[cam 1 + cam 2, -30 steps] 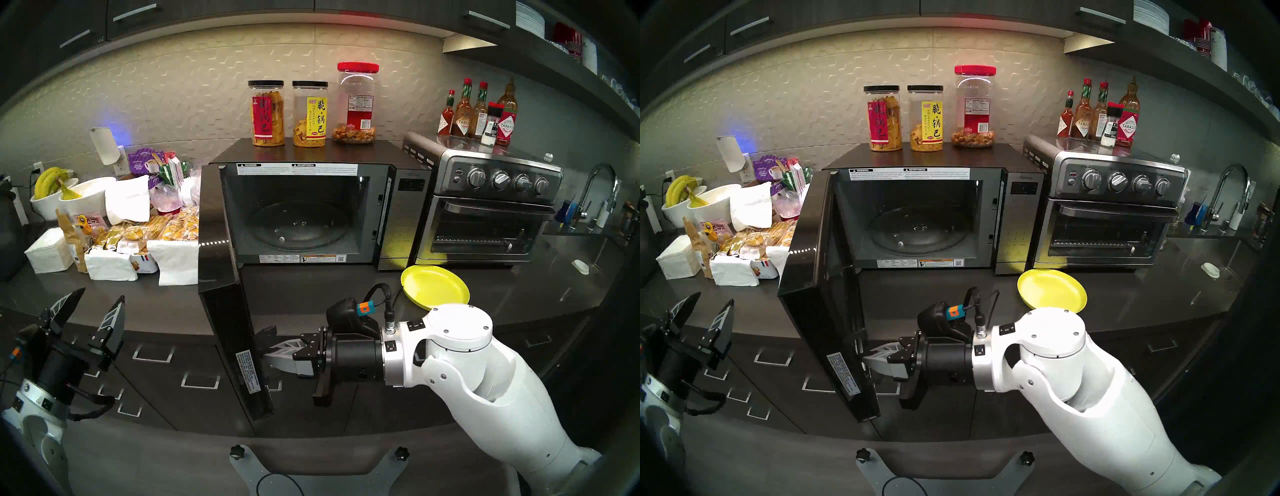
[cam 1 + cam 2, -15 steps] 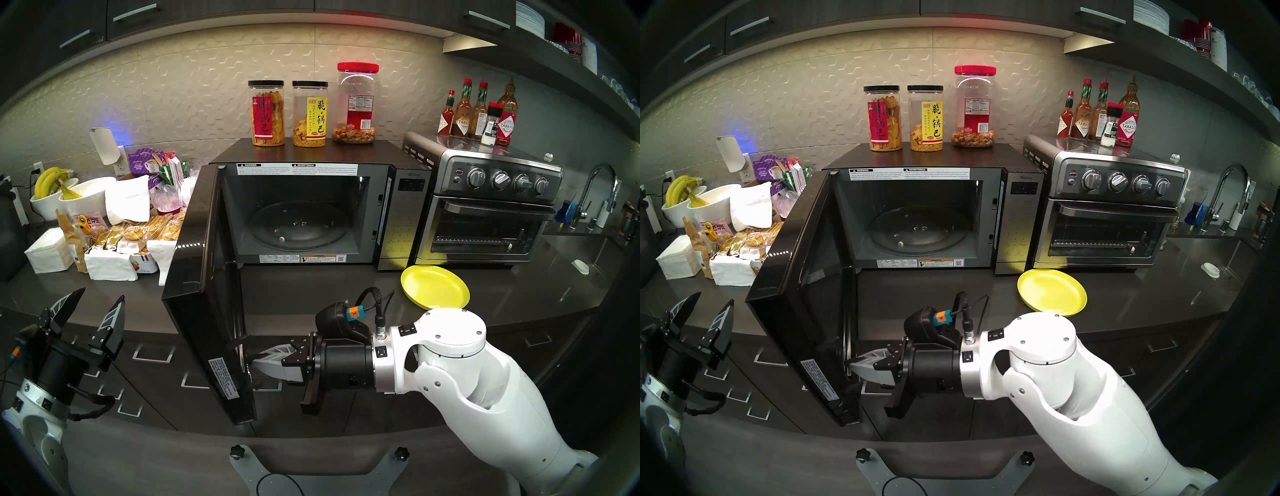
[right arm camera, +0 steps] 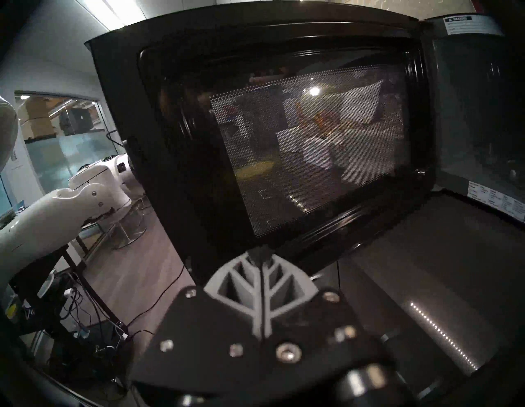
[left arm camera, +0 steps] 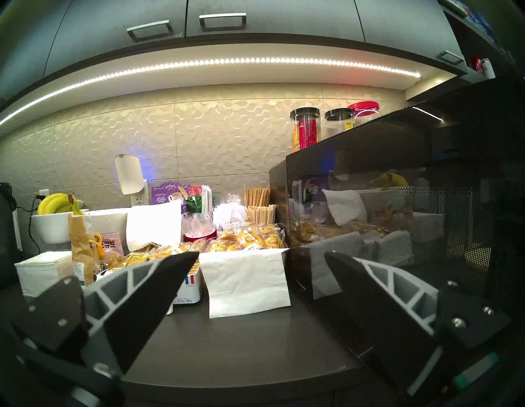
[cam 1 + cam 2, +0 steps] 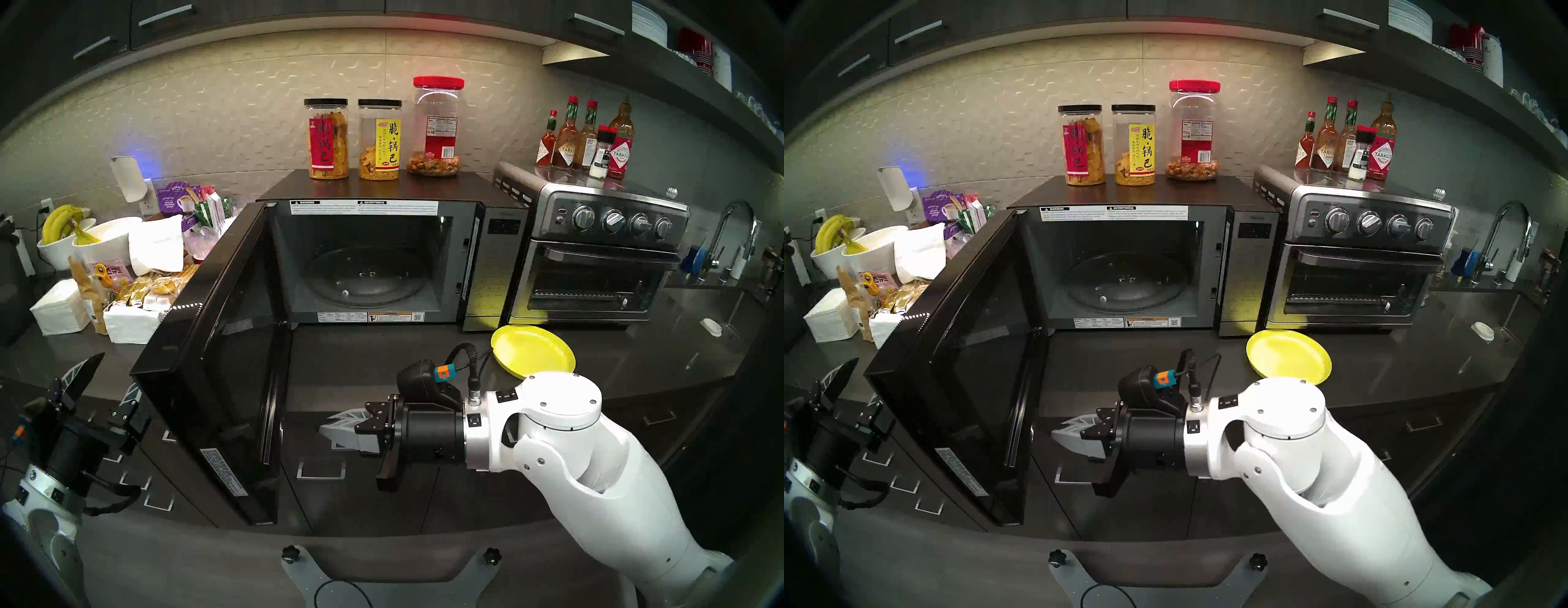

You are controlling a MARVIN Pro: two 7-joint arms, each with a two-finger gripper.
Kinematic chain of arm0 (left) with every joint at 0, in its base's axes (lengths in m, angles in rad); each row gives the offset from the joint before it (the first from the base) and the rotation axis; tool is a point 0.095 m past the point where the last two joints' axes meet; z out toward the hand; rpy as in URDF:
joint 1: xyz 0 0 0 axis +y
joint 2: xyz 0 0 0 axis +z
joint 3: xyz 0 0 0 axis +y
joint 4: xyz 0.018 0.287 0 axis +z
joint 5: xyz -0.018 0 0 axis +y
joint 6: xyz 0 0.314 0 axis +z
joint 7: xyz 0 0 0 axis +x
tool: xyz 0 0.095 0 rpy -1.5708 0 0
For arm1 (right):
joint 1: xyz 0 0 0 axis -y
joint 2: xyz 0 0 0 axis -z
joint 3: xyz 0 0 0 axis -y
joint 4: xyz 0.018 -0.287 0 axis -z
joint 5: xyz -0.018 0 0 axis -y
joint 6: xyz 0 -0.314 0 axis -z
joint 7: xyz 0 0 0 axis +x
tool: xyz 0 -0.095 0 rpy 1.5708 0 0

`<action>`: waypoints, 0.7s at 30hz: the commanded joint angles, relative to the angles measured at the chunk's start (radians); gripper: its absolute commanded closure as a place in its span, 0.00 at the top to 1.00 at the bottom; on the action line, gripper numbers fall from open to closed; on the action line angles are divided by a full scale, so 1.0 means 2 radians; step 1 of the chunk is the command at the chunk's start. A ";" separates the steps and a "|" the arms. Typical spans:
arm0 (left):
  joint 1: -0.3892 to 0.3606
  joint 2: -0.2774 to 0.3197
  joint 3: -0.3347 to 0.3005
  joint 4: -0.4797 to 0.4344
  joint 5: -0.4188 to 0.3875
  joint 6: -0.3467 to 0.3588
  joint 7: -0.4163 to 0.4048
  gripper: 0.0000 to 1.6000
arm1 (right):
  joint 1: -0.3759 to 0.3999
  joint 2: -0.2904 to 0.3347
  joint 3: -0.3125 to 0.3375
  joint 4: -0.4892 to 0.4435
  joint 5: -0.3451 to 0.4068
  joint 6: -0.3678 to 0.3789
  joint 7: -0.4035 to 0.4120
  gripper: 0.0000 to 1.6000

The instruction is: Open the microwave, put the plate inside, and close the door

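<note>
1. The opening step is judged all but done: the door (image 5: 212,361) of the microwave (image 5: 382,259) stands swung wide to the left on its left-edge hinge, and the cavity with its glass turntable (image 5: 365,278) is laid bare.
2. The right gripper (image 5: 329,431) is seen with its fingers pressed together on nothing, level and pointed left at the door's inner mesh side, close to it; whether it touches the door cannot be told.
3. The left gripper (image 4: 261,267) is held spread wide and empty, low at the left, just outside the door's glass face.
4. The plate (image 5: 533,351) lies flat on the counter (image 5: 382,365), rim up, in front of the toaster oven (image 5: 594,259) and right of the microwave's panel. Being round, it has no long axis.
5. The next move is judged to call for the right gripper to be drawn off the door, parted, and brought to the plate's near rim. The low rim will likely need a thin edge pinch.
6. The cavity mouth faces the robot, so the plate would be carried in level.
</note>
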 commanded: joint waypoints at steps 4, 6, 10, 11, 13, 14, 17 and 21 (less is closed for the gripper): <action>-0.001 0.000 -0.002 -0.009 0.000 0.001 0.000 1.00 | -0.001 0.004 0.014 0.003 0.004 -0.012 0.010 0.00; -0.002 0.000 -0.002 -0.009 0.000 0.001 0.000 1.00 | -0.001 0.006 0.017 0.005 0.004 -0.013 0.012 0.00; -0.002 0.000 -0.003 -0.009 0.001 0.002 -0.001 1.00 | -0.003 0.008 0.023 0.008 0.005 -0.016 0.016 0.00; -0.002 0.000 -0.003 -0.009 0.001 0.002 -0.001 1.00 | -0.003 0.008 0.023 0.008 0.005 -0.016 0.016 0.00; -0.003 -0.001 -0.003 -0.009 0.001 0.002 -0.001 1.00 | -0.004 0.011 0.029 0.011 0.005 -0.018 0.019 0.00; -0.003 -0.001 -0.003 -0.009 0.001 0.002 -0.001 1.00 | -0.004 0.011 0.029 0.011 0.005 -0.018 0.019 0.00; -0.003 -0.001 -0.003 -0.009 0.001 0.003 -0.002 1.00 | -0.006 0.014 0.038 0.014 0.008 -0.019 0.021 0.00; -0.004 -0.002 -0.003 -0.009 0.001 0.003 -0.002 1.00 | -0.007 0.016 0.044 0.020 0.004 -0.025 0.020 0.00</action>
